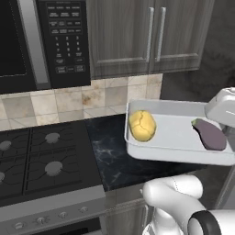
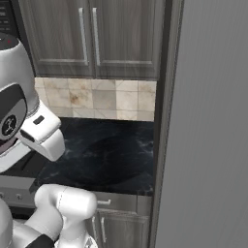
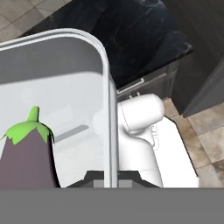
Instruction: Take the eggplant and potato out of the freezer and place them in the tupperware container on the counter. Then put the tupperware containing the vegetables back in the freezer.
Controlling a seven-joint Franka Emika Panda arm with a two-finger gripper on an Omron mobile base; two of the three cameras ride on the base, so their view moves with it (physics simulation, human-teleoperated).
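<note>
the fingers [image 3: 110, 178] are pinched on the raised rim of the tupperware container [image 3: 106, 87], right at the bottom of the hand view. just inside that rim lies the eggplant [image 3: 27, 157], its green stem end pointing away from the hand. in the left base view the container [image 1: 174, 149] hangs in the air, lifted above the black marble table [image 1: 112, 156] and overhanging its front edge. the eggplant [image 1: 210, 134] sits at the container's right end, the potato [image 1: 142, 125] well apart at its left end. beyond, the stovetop [image 1: 41, 160] lies left of the table, and the freezer [image 2: 213, 126] door stands closed to the right.
</note>
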